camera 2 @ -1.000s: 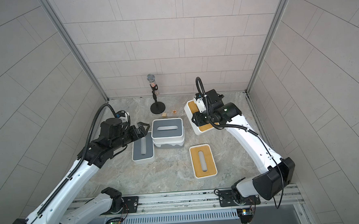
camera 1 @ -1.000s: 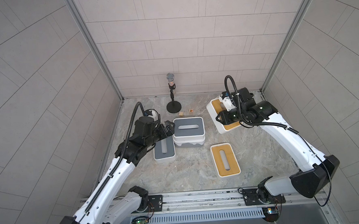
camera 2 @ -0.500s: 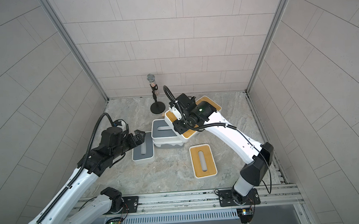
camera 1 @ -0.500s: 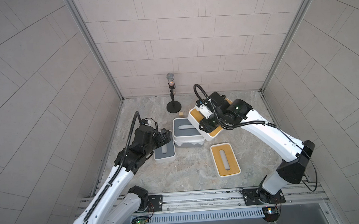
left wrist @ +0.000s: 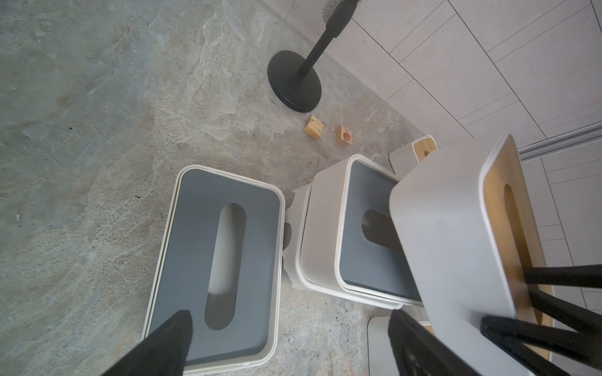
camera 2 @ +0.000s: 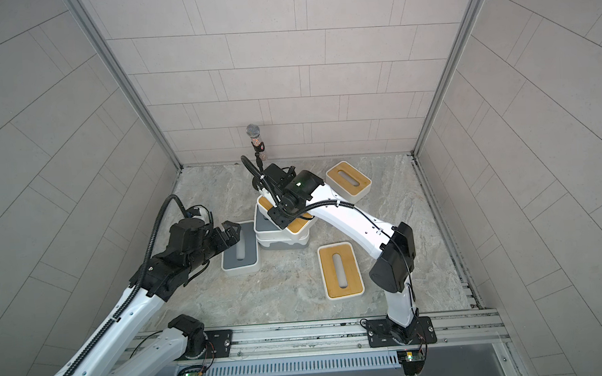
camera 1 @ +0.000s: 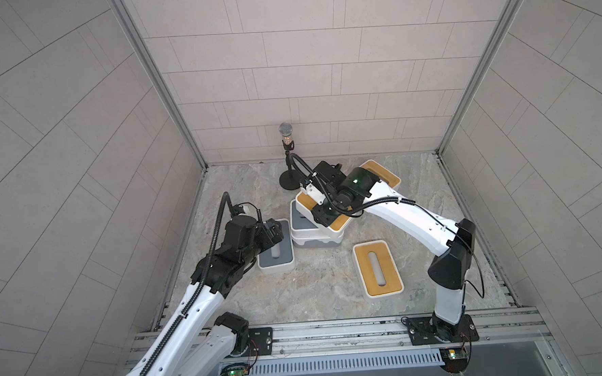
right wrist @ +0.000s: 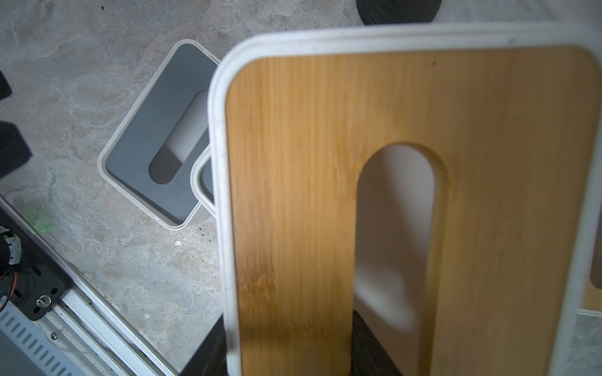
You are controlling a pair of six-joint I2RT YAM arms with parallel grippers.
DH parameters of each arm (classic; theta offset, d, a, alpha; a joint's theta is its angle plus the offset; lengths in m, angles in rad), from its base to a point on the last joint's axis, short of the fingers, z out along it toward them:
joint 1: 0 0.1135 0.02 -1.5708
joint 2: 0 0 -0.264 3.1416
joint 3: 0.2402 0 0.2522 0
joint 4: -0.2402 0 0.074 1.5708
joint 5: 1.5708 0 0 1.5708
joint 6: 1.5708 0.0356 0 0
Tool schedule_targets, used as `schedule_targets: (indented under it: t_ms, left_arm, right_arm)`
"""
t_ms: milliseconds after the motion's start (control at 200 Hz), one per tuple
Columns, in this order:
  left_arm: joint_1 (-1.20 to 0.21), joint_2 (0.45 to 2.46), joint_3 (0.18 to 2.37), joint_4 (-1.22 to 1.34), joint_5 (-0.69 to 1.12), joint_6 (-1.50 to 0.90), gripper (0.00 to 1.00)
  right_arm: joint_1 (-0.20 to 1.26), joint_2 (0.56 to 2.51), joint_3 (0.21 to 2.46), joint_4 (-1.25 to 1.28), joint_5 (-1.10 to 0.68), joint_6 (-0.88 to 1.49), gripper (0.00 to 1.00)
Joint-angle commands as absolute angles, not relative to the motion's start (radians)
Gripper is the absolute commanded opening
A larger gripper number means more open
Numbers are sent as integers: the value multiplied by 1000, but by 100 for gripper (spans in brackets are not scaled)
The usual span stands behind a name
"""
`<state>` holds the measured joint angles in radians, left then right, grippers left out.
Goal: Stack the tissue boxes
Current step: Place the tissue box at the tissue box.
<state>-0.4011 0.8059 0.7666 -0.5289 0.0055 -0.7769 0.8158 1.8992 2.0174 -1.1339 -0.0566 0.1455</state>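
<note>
Loose bamboo-lid box [camera 1: 378, 269]: flat, nearer than grey-lid stack [camera 1: 314, 237], to its right. Left gripper [camera 1: 275, 232] spread wide, empty, over lone grey-lid box [camera 1: 276, 257] just left of stack. Right gripper [camera 1: 329, 214] clamped on held bamboo-lid box [camera 1: 305, 202], tilted over stack; contact unclear. Third bamboo-lid box [camera 2: 348, 181] beyond stack.

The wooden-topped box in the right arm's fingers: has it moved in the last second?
Yes. The wooden-topped box has swung from the back right toward the microphone stand, and now hangs over the grey-lidded stack.
</note>
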Motion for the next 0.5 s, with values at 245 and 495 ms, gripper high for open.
schedule_targets:
  t_ms: [245,495]
  left_arm:
    - [-396,824,752,-505,5,-792,100]
    - [-397,836,754,-492,16,-798,100]
  right_arm:
    - [828,1975,2107,-1155,-21,118,40]
    - [832,2007,2125,-1183,0,115,54]
